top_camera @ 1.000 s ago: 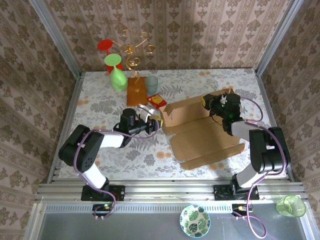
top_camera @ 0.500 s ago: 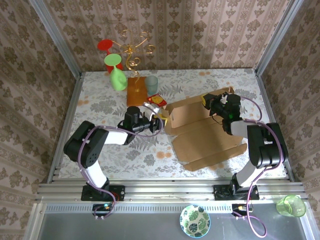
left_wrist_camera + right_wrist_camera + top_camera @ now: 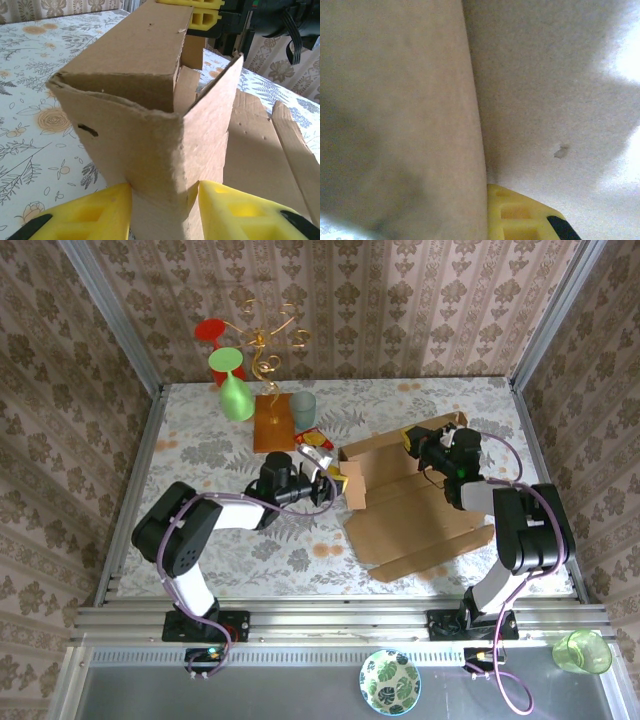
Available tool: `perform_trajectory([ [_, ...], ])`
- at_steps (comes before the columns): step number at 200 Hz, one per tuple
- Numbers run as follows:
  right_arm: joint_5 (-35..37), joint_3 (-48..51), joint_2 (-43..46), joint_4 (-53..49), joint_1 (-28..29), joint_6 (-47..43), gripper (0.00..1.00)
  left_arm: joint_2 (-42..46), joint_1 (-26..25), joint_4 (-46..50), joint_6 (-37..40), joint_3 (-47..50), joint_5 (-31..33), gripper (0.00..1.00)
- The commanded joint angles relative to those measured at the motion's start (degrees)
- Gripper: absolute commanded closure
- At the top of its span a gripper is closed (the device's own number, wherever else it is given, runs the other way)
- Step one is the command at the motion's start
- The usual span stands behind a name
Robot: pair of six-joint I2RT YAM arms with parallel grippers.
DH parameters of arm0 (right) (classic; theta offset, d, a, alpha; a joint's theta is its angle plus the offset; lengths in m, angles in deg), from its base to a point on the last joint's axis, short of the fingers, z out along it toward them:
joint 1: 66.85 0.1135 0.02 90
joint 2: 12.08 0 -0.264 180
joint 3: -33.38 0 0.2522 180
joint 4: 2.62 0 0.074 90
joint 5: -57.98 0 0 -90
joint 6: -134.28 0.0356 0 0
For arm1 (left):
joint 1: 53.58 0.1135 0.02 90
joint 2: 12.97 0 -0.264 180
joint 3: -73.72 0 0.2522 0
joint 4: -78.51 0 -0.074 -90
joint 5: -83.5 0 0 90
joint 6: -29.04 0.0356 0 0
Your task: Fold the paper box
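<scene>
I am working on the paper box [image 3: 420,520], which is lying half open right of centre in the overhead view, its broad base flat on the bench [image 3: 200,450] and its rear wall standing. My left end effector [image 3: 342,480] is pushing against the box's left side flap. In the left wrist view the two yellow fingers [image 3: 225,210] are sitting at the bottom of the frame, either side of the bent cardboard. My right end effector [image 3: 415,443] is pressed together at the top edge of the rear wall, at the upper right of the box. I cannot tell whether any cardboard is caught between its fingers.

I am judging the main risk to be the flap slipping. I am pushing only near its corner, so swinging it inward could pull it free or crush the crease. Nothing is weighing down the base, so it could skid or lift. If my two arms pull unevenly, the rear wall could buckle.

Just above and left of the flap, a small red and yellow packet [image 3: 315,438], a grey cup [image 3: 303,405] and a wooden slab [image 3: 272,420] with a gold wire stand are crowding my left arm. A wide swing could knock them. A green glass [image 3: 236,398] is standing further to the upper left.
</scene>
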Motion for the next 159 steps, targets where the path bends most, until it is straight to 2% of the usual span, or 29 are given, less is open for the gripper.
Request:
perform_trajectory([
  [1, -1.1, -0.7, -1.7, 5.2, 0.5, 1.0, 1.00, 0.2, -1.0, 2.5, 3.5, -1.8, 4.6, 0.60],
  [29, -0.7, -1.3, -2.9, 6.8, 1.4, 1.8, 1.00, 0.8, -1.6, 7.5, 6.2, -3.3, 12.1, 0.60],
  [79, 0.3, -1.4, -4.3, 7.8, 1.8, 2.5, 1.00, -0.7, -3.1, 6.7, 5.8, -4.9, 14.2, 0.56],
  [159, 1.9, -1.3, -4.5, 7.9, 2.4, 3.5, 1.00, -2.2, -6.5, 4.8, 5.1, -4.9, 24.1, 0.52],
])
